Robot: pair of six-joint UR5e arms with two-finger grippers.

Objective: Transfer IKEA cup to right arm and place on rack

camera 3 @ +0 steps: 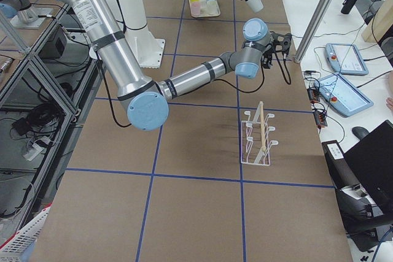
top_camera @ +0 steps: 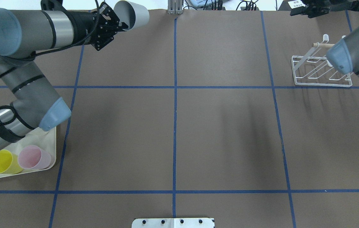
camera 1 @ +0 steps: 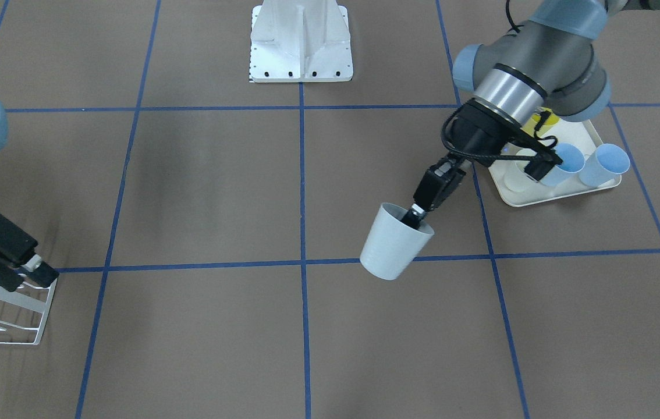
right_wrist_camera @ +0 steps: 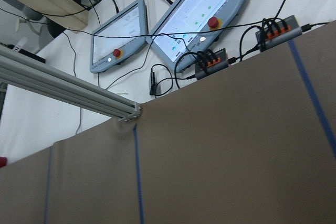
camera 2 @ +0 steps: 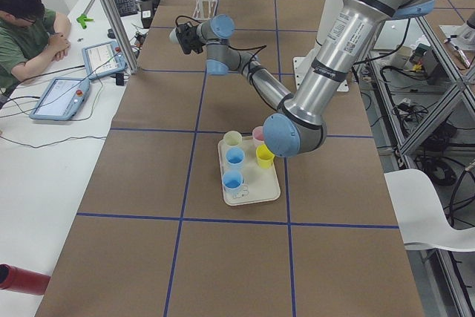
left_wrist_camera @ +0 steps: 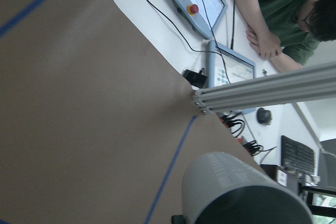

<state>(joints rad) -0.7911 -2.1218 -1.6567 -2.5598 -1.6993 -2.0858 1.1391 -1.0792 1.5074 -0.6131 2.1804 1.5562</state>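
Observation:
The IKEA cup (camera 1: 395, 243), pale grey-white, hangs tilted above the table, and my left gripper (camera 1: 416, 214) is shut on its rim with one finger inside the mouth. In the overhead view the cup (top_camera: 132, 17) and left gripper (top_camera: 121, 26) sit at the far left, near the table's far edge. The cup's wall (left_wrist_camera: 247, 195) fills the bottom of the left wrist view. The right arm (top_camera: 355, 55) reaches over the white wire rack (top_camera: 322, 71). My right gripper (camera 1: 39, 269) hovers above the rack (camera 1: 10, 317) holding nothing, fingers seemingly apart.
A cream tray (camera 1: 545, 199) under the left arm holds blue cups (camera 1: 570, 163); a yellow cup (top_camera: 1, 161) and a pink cup (top_camera: 34, 157) show from overhead. A seated person (camera 2: 30, 27) and teach pendants (right_wrist_camera: 197, 22) are beyond the far edge. The robot's base plate (camera 1: 301, 43) stands midway along the table's edge.

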